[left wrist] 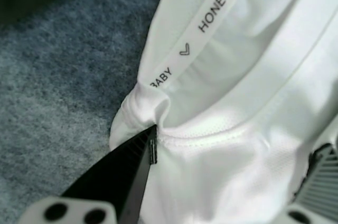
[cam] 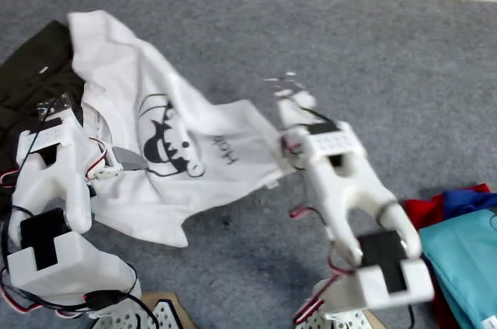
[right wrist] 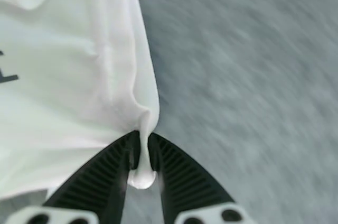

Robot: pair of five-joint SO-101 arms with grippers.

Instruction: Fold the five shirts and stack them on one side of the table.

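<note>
A white shirt [cam: 178, 150] with a black graphic lies spread and rumpled on the grey carpet. My right gripper [cam: 286, 150] is shut on its edge; in the right wrist view the gripper [right wrist: 141, 147] pinches a fold of the white shirt [right wrist: 63, 76] between both black fingers. My left gripper [cam: 116, 164] is at the shirt's collar end. In the left wrist view the gripper [left wrist: 237, 147] stands open with its jaws wide apart. One black fingertip [left wrist: 150, 147] presses into the collar hem [left wrist: 211, 134], and white cloth spans the gap.
A dark shirt [cam: 31, 81] lies at the far left, partly under the white one. Red [cam: 423, 209], blue [cam: 466, 201] and teal [cam: 466, 255] shirts are heaped at the right front. Bare grey carpet [cam: 373, 57] stretches across the back and right.
</note>
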